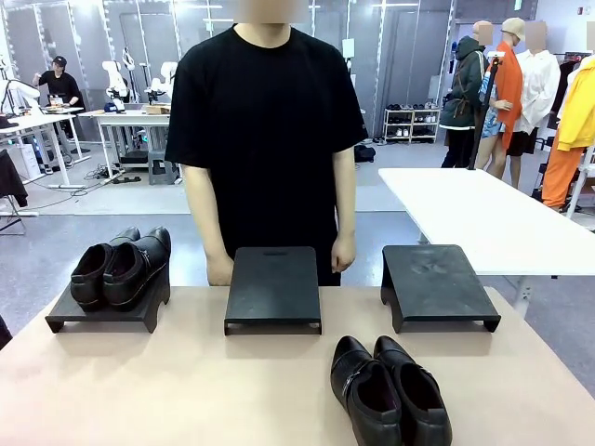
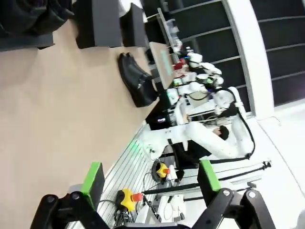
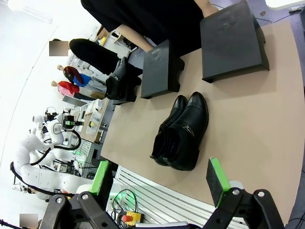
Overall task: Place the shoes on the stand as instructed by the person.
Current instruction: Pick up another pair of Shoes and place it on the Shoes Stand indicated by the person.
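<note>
One pair of glossy black shoes [image 1: 121, 269] rests on the left stand [image 1: 93, 319]. The other pair of shoes [image 1: 390, 392] lies on the tan table near its front edge, right of centre. The middle stand [image 1: 272, 290] and the right stand [image 1: 435, 283] are bare. The person [image 1: 265, 121] stands behind the middle stand with both hands hanging at the table's far edge. My right gripper [image 3: 159, 183] is open and hovers above the near edge, short of the loose shoes [image 3: 181, 131]. My left gripper [image 2: 151, 186] is open too, with the loose shoes [image 2: 137, 78] well ahead of it.
A white table [image 1: 493, 218] stands at the back right beyond the work table. The right wrist view shows the right stand [image 3: 232, 40], the middle stand [image 3: 159, 69] and the shoes on the left stand [image 3: 119, 78] in a row. Bare tabletop [image 1: 167, 390] spreads at front left.
</note>
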You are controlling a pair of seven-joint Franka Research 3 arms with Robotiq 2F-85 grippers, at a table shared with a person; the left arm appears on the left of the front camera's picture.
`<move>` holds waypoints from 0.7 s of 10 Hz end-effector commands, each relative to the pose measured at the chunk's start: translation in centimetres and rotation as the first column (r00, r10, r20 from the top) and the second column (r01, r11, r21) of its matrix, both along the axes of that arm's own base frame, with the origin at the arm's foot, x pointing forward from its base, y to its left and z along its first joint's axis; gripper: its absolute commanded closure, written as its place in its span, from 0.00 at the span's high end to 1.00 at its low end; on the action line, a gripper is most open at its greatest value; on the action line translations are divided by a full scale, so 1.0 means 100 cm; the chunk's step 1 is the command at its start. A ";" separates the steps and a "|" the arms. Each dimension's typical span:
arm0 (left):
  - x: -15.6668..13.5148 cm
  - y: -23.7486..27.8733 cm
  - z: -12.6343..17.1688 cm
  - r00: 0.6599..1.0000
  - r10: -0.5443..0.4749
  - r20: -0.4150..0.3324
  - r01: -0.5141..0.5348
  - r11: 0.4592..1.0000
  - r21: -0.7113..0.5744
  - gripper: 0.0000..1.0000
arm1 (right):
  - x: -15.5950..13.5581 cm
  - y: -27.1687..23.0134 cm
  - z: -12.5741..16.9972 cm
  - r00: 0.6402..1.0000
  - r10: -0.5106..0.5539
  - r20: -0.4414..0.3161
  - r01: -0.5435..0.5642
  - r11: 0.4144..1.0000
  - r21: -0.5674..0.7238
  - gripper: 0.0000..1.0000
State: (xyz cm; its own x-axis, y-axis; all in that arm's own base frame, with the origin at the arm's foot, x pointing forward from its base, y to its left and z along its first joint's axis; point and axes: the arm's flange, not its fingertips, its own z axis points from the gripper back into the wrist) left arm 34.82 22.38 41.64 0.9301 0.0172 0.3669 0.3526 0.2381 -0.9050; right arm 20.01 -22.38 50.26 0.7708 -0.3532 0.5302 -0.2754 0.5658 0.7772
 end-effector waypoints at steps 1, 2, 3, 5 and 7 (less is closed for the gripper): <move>0.003 0.014 -0.011 0.999 -0.026 0.022 0.027 0.998 -0.056 1.00 | -0.001 -0.001 0.001 1.000 0.006 0.025 -0.006 1.000 -0.005 1.00; 0.006 0.013 -0.013 0.999 -0.032 0.015 0.033 0.998 -0.058 1.00 | -0.001 -0.001 0.001 1.000 0.006 0.025 -0.006 1.000 -0.005 1.00; 0.018 0.008 -0.008 1.000 -0.024 -0.006 0.024 0.997 -0.068 1.00 | -0.001 -0.001 0.001 1.000 0.006 0.025 -0.006 1.000 -0.005 1.00; 0.000 0.010 -0.024 1.000 -0.018 0.005 0.018 0.998 -0.056 1.00 | -0.001 -0.001 0.001 1.000 0.006 0.025 -0.006 1.000 -0.005 1.00; 0.000 0.010 -0.024 1.000 -0.018 0.005 0.018 0.998 -0.056 1.00 | -0.001 -0.001 0.001 1.000 0.006 0.025 -0.006 1.000 -0.005 1.00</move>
State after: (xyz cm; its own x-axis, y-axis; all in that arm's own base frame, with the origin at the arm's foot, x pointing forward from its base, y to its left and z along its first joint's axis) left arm 35.56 23.06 39.51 0.9337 0.0215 0.3575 0.3481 0.1797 -0.9201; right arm 19.99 -22.38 50.26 0.7703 -0.3526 0.5313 -0.2768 0.5658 0.7767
